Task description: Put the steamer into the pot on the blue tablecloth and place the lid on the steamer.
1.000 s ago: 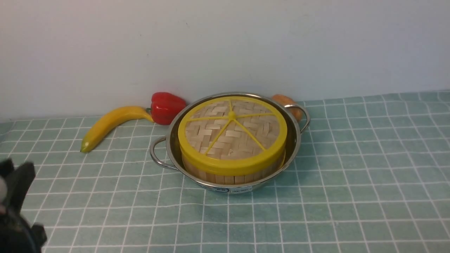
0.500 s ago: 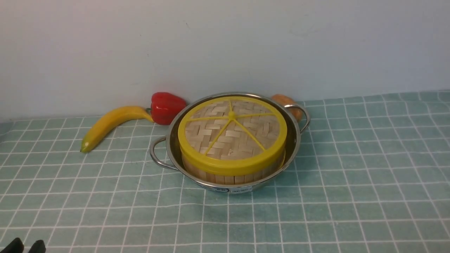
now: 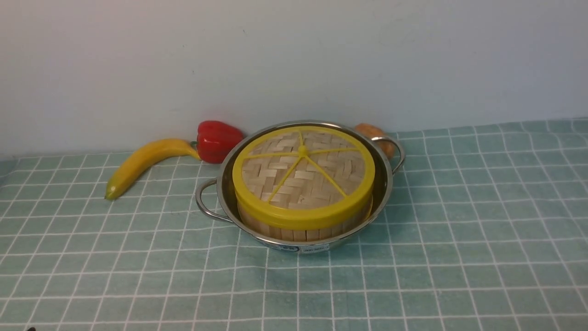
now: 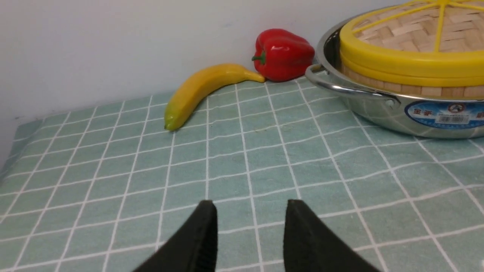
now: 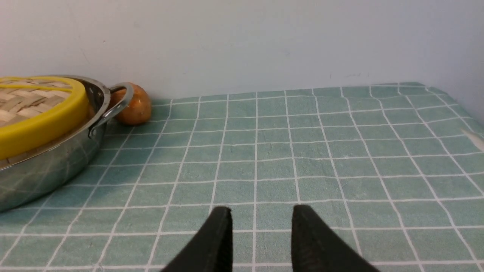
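Blue tablecloth (image 3: 459,220) now arm-free: your left gripper (image 4: 249,226), parted and empty, is withdrawing; lid (image 3: 303,172) is sitting on steamer (image 3: 298,230). Done.

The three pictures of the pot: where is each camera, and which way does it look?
Front view: between the arms, facing the wall; sees the pot holding the steamer and lid; practically none of the robot.
Left wrist view: low on the left arm, facing banana and pepper; the left hand, open, shows.
Right wrist view: low on the right arm, facing the blue tablecloth; the right hand, open, shows.
All share pot and lid.
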### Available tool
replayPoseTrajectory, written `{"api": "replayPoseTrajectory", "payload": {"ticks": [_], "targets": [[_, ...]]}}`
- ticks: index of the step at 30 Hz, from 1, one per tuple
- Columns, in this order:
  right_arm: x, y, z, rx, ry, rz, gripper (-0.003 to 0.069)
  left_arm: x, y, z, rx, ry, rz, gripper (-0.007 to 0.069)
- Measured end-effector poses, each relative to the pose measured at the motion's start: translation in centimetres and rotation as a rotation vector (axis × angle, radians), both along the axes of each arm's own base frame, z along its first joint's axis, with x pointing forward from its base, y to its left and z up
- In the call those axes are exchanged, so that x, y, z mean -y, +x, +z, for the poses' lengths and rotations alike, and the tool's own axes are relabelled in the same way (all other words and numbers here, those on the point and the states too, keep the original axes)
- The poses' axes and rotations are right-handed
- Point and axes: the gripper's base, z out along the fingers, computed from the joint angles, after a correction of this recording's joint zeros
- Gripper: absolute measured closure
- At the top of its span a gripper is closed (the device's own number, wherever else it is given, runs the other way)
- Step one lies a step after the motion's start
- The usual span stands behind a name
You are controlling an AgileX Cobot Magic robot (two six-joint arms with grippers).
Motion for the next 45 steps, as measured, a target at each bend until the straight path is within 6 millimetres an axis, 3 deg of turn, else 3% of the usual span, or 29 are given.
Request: {"api": "replayPoseTrajectory", "payload": {"ticks": [31, 37, 45], "targets": [[0.0, 0.0, 0.0, 0.0, 0.0, 0.0, 0.0417, -0.48, -0.01, -0.05, -0.006, -0.063, 0.07, 0.0382], [0.28, 0.0, 0.03, -0.001, -0.214, 0.006, 0.0417, -0.48, -0.01, -0.05, -0.006, -0.063, 0.07, 0.0382], [0.33, 0.0, 0.04, -0.001, -0.253, 0.007, 0.0417, -0.48, -0.01, -0.05, -0.006, -0.063, 0.07, 0.0382]]}}
